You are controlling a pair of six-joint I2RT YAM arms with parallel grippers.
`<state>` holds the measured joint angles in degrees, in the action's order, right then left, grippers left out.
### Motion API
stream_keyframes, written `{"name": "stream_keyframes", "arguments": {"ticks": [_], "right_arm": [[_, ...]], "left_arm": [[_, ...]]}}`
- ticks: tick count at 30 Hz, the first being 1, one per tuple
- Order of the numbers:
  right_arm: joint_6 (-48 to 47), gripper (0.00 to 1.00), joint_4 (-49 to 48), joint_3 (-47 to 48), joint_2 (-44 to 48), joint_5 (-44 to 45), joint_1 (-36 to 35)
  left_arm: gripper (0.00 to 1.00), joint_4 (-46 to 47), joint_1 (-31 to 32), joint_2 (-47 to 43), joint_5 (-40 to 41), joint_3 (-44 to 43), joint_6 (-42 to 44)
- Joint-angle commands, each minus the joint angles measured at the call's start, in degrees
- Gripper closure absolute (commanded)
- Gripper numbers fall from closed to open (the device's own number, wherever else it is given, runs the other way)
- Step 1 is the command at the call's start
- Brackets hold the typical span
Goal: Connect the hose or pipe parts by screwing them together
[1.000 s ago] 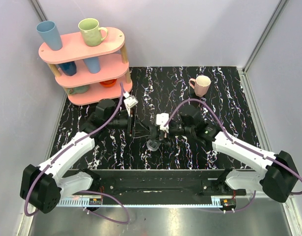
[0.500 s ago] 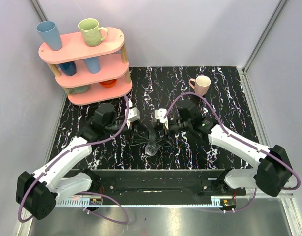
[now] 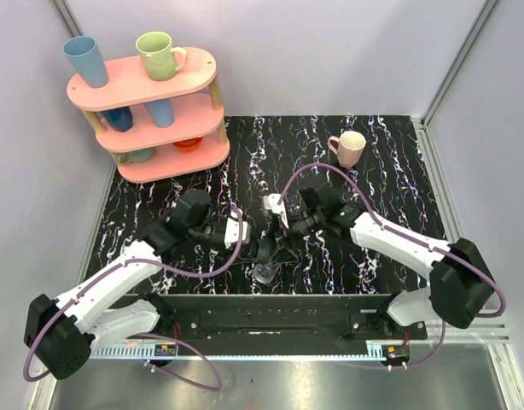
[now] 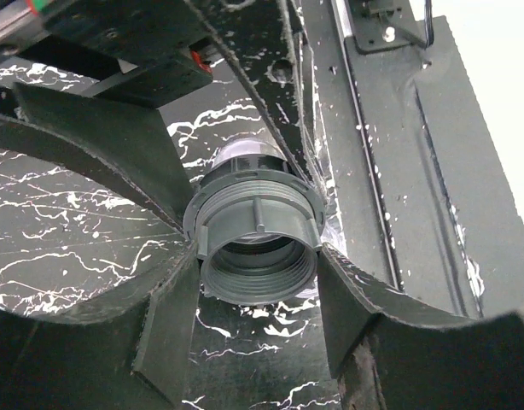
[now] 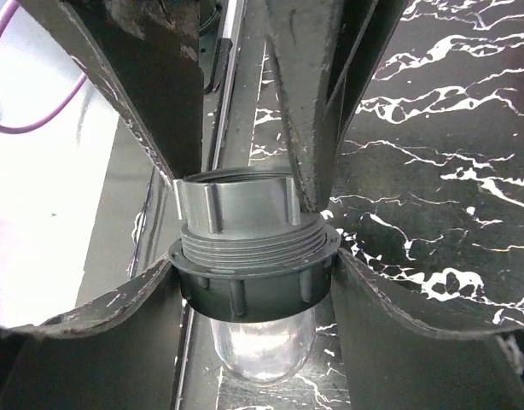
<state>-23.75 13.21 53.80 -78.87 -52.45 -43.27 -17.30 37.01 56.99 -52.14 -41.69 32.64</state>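
The hose or pipe parts (image 3: 264, 272) hang together over the near middle of the black marbled table (image 3: 390, 171). They are a grey threaded tube (image 4: 258, 248) with a clear domed end (image 5: 262, 354), and a black ring fitting (image 5: 253, 286) sitting on its threads. Several threads still show above the ring. My left gripper (image 4: 258, 286) is shut on the grey tube's ribbed collar (image 5: 236, 205), coming in from the left. My right gripper (image 5: 255, 273) comes from the right and is shut on the black ring. In the top view the left gripper (image 3: 252, 248) and the right gripper (image 3: 276, 232) meet at the parts.
A pink mug (image 3: 349, 147) stands at the back right of the table. A pink three-tier shelf (image 3: 172, 90) with several cups fills the back left corner. The black base rail (image 3: 270, 312) runs along the near edge, just below the parts. Purple cables (image 3: 330, 171) loop over both arms.
My left gripper has swung right from beside the shelf to the parts and now grips the grey tube. The right arm has shifted slightly, still holding the ring.
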Motion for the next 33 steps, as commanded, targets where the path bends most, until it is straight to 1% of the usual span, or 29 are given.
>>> {"name": "stream_keyframes", "arguments": {"ticks": [1, 2, 3, 5, 6, 8, 9, 10, 13, 14, 15, 16, 21, 25, 28, 29, 33], "right_arm": [[3.27, 1.0, -20.24, 6.41, -0.41, -7.67, -2.0], [3.36, 1.0, -20.42, 5.71, -0.32, -7.32, -2.0], [3.18, 1.0, -20.77, 5.27, -0.14, -6.36, -2.0], [2.83, 1.0, -20.86, 4.04, 0.65, -4.95, -2.0], [2.39, 1.0, -21.12, 3.6, 0.91, -4.08, -1.91], [2.22, 1.0, -21.47, 2.63, 1.53, -2.93, -2.0], [2.13, 1.0, -21.47, 2.54, 1.44, -2.75, -1.91], [2.13, 1.0, -21.47, 2.19, 1.53, -2.75, -1.91], [1.95, 1.0, -21.56, 1.57, 1.7, -2.4, -1.91], [1.95, 1.0, -21.48, 1.31, 1.7, -2.31, -1.91], [1.86, 1.0, -21.47, 1.13, 1.79, -2.22, -1.82], [1.86, 1.0, -21.47, 0.78, 2.05, -2.05, -1.91], [1.07, 1.0, -21.21, -0.54, 3.63, 0.15, -1.82], [0.63, 1.0, -20.95, -1.42, 4.6, 2.78, -1.56], [-0.16, 1.0, -20.33, -2.03, 4.6, 4.72, -1.47], [-0.33, 1.0, -20.33, -2.21, 4.6, 5.42, -1.38], [-0.25, 1.0, -20.94, -2.82, 4.08, 5.77, -1.38]], "left_arm": [[0.95, 2.1, 4.12, 1.81, -0.78, -1.99, 11.39], [0.87, 2.09, 4.12, 1.37, -0.07, -2.25, 11.48], [0.7, 2.27, 4.12, 0.93, 0.8, -2.17, 11.39], [0.62, 2.27, 4.03, -0.56, 0.99, -1.9, 11.21], [0.52, 3.05, 3.94, -0.83, 1.34, -1.73, 10.43], [0.5, 2.71, 3.94, -1.53, 1.34, -1.99, 10.33], [0.31, 2.19, 3.94, -1.71, 1.95, -2.08, 10.34], [0.29, 1.92, 3.94, -1.97, 2.22, -2.34, 10.25], [0.26, 0.78, 3.94, -2.59, 3.27, -2.6, 10.6], [0.21, 0.17, 3.94, -2.76, 3.36, -2.69, 10.77], [0.03, -0.36, 3.86, -2.94, 3.53, -2.78, 11.04], [0.01, -0.89, 3.85, -3.29, 3.62, -3.04, 11.3], [0.01, -2.74, 3.77, -5.13, 5.47, -3.22, 11.74], [0.01, -2.56, 3.5, -9.08, 7.05, -2.96, 9.02], [0.01, 0.33, 3.5, -12.6, 8.72, -2.26, 4.46], [0.01, 2.34, 3.5, -13.39, 9.77, -2.08, 1.49], [0.01, 6.22, 3.5, -17.17, 11.18, -1.55, -4.33]]}}
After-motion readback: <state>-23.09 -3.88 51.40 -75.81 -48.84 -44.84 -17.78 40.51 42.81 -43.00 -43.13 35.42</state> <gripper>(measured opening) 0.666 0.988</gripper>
